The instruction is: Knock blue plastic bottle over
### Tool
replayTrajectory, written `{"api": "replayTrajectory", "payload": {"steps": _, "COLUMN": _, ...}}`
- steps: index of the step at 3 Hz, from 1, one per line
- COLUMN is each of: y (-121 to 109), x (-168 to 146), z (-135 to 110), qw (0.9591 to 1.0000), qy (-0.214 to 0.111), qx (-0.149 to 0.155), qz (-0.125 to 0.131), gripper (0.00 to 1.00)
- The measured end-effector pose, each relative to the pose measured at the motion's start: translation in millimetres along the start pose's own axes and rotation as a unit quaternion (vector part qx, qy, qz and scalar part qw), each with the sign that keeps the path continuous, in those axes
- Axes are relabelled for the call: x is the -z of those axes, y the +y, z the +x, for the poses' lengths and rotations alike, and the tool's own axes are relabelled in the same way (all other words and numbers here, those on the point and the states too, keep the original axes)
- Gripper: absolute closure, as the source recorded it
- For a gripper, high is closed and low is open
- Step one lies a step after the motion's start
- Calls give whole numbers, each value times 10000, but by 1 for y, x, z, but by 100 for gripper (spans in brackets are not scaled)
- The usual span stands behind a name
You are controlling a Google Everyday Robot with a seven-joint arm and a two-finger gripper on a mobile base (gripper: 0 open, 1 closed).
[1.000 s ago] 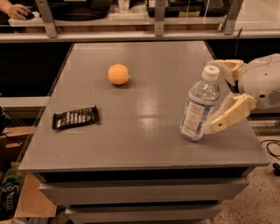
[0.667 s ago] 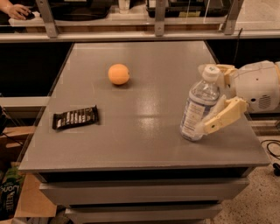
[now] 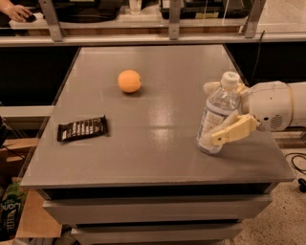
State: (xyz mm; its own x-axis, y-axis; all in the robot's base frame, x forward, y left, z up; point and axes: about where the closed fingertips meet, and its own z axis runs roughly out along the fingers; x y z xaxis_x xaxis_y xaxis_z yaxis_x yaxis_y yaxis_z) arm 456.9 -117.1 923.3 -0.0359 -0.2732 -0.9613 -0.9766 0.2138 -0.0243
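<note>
The blue plastic bottle [image 3: 216,116], clear with a white cap and a printed label, stands on the right part of the grey table [image 3: 158,148], leaning slightly. My gripper [image 3: 210,114] reaches in from the right with its fingers spread. One finger [image 3: 235,130] lies across the bottle's near lower side, the other [image 3: 209,87] shows behind its shoulder. The bottle stands between them. I cannot tell whether the fingers press on it.
An orange ball [image 3: 129,81] sits at the far middle of the table. A dark snack bar wrapper [image 3: 82,128] lies near the left edge. A shelf with metal posts [image 3: 175,21] runs behind the table. A person's hand [image 3: 16,11] rests at the top left.
My gripper has moved left, so its fingers now straddle the bottle more deeply. The bottle still stands in about the same spot. The ball and wrapper have not moved.
</note>
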Motion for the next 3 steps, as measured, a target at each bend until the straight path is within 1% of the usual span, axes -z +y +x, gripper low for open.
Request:
{"api": "replayTrajectory", "payload": {"steps": 1, "y": -1, "x": -1, "z": 3, "qw": 9997, "qy": -237, "qx": -67, "qz": -45, "gripper": 39}}
{"api": "replayTrajectory", "payload": {"steps": 2, "y": -3, "x": 4, "z": 2, "qw": 9995, "qy": -311, "qx": -54, "qz": -18, "gripper": 64}}
{"api": "replayTrajectory", "payload": {"steps": 3, "y": -7, "x": 11, "z": -7, "qw": 9999, "qy": 16, "qx": 77, "qz": 113, "gripper": 85}}
